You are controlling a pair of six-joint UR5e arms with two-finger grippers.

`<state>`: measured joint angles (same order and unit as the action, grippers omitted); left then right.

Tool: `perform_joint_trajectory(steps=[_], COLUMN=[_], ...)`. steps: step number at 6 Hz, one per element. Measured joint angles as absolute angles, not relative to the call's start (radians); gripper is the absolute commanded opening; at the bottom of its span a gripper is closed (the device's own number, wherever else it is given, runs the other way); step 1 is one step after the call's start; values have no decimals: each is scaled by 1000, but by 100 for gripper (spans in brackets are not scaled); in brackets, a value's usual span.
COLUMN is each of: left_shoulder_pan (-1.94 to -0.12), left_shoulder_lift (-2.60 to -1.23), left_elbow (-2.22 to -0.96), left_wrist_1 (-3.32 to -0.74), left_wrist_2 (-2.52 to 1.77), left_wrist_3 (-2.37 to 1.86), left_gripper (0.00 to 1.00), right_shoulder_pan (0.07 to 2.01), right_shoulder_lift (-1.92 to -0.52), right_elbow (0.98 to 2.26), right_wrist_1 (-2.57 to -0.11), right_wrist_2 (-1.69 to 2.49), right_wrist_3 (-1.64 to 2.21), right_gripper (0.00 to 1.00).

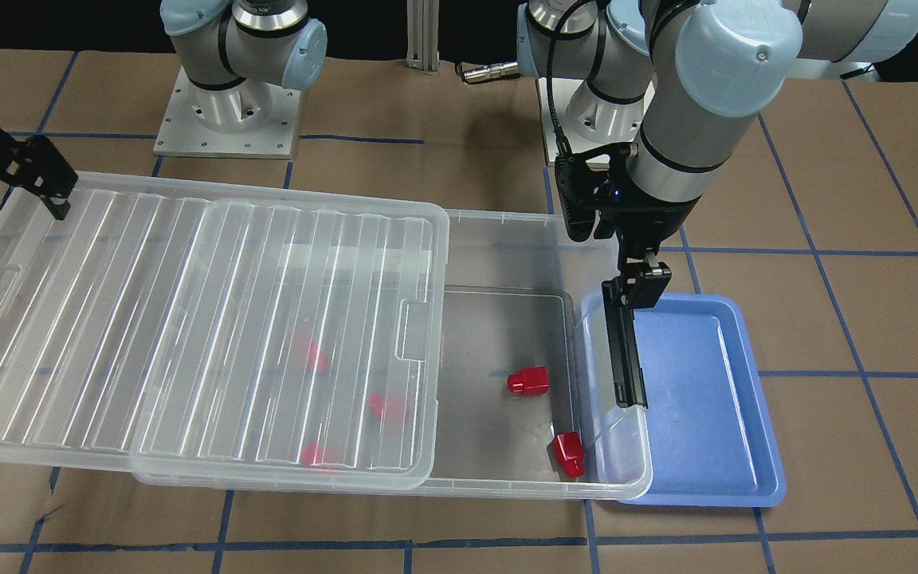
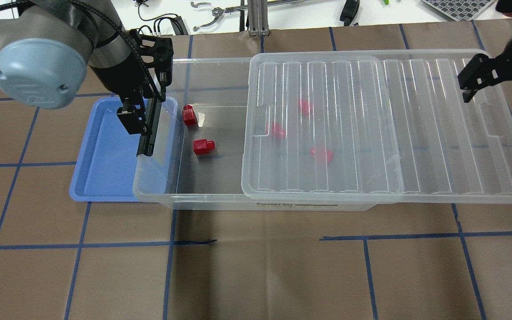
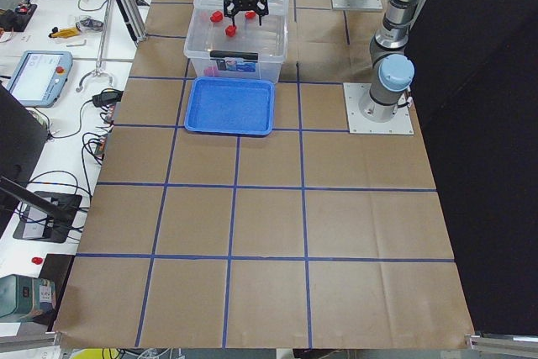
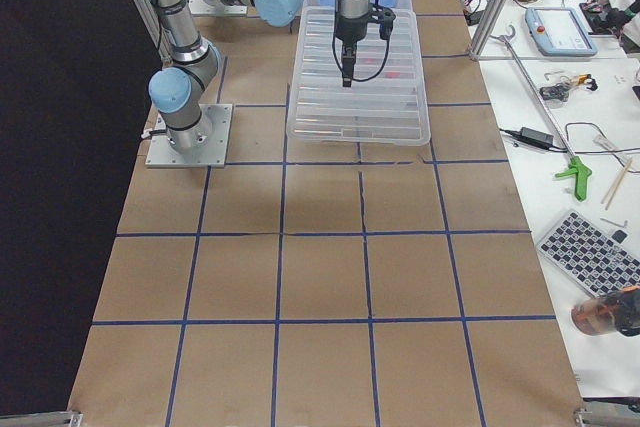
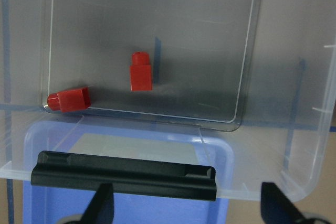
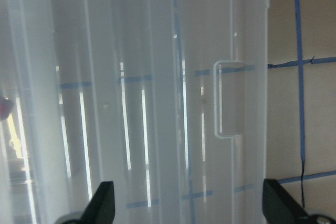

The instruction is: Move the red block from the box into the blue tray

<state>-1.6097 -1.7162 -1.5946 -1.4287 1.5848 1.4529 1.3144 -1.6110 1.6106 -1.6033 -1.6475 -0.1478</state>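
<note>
The clear box [image 2: 211, 201] lies across the table, its ribbed lid [image 2: 371, 133] slid toward my right side. Two red blocks [image 2: 189, 116] [image 2: 203, 146] lie on the uncovered floor; three more show blurred under the lid [image 2: 277, 130]. The blue tray [image 2: 105, 155] sits empty, tucked partly under the box's latch end. My left gripper [image 2: 142, 116] hangs open and empty over the black latch bar [image 5: 123, 174], the two blocks [image 5: 140, 71] [image 5: 69, 99] ahead of it. My right gripper [image 2: 496, 86] is open and empty above the lid's far end [image 6: 157, 103].
Brown paper with a blue tape grid covers the table [image 2: 256, 275]. The lid overhangs the box on my right side [image 1: 45, 319]. The arm bases [image 1: 228, 112] stand behind the box. A bench with tools runs along the table's side opposite the arm bases.
</note>
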Motion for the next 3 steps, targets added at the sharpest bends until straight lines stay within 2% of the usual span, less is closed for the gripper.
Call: perform_joint_trajectory(steps=[3], left_shoulder_pan=[-1641], left_shoulder_lift=[-1857], left_elbow=[-1619], left_wrist_1=[-1245], left_wrist_2=[1578], left_wrist_3=[1452], left_gripper=[97], right_shoulder_pan=[1521], right_shoulder_lift=[-1584], right_elbow=[1523], right_wrist_1=[-1533], right_wrist_2=[-1582], right_wrist_3=[21], right_gripper=[100])
